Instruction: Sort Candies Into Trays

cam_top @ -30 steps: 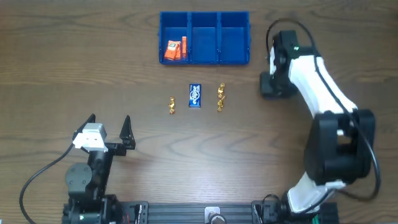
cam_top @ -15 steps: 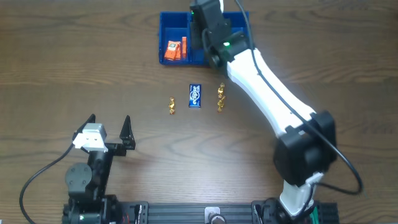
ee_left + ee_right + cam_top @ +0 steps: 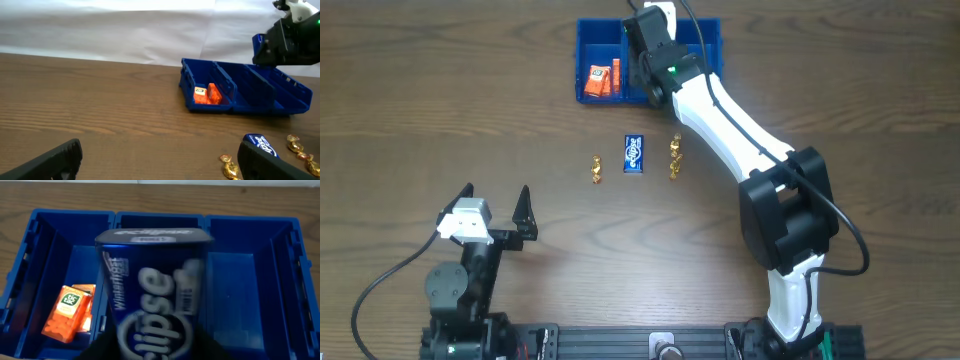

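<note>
- Brown wood-grain table (image 3: 440, 100); white backdrop (image 3: 100, 30) behind the tray's far side.
- Right arm (image 3: 730, 120) reaches diagonally across the table, with its wrist end over the tray.
- Left arm (image 3: 470, 270) sits well apart from the tray, toward the base edge and off to the tray's left.
- Blue tray (image 3: 581, 60): 3 compartments in a row.
- Right gripper (image 3: 152, 347): fingers clamped on a dark blue mint pack (image 3: 152, 290), held upright and lifted over the tray's middle compartment.
- Left gripper (image 3: 497, 205): fingers spread wide, nothing between them, pointed toward the tray.
- 2 orange candy boxes (image 3: 601, 80) lie in the tray's left compartment. The right compartment shows bare blue floor.
- 1 small blue pack (image 3: 634, 153) lies flat on the table near the tray, on the base side, roughly in line with the middle compartment.
- Gold-wrapped candies flank that pack, a bit farther from the tray: a small cluster (image 3: 597, 168) on its left and another cluster (image 3: 675, 158) on its right. The exact count is hard to tell.
</note>
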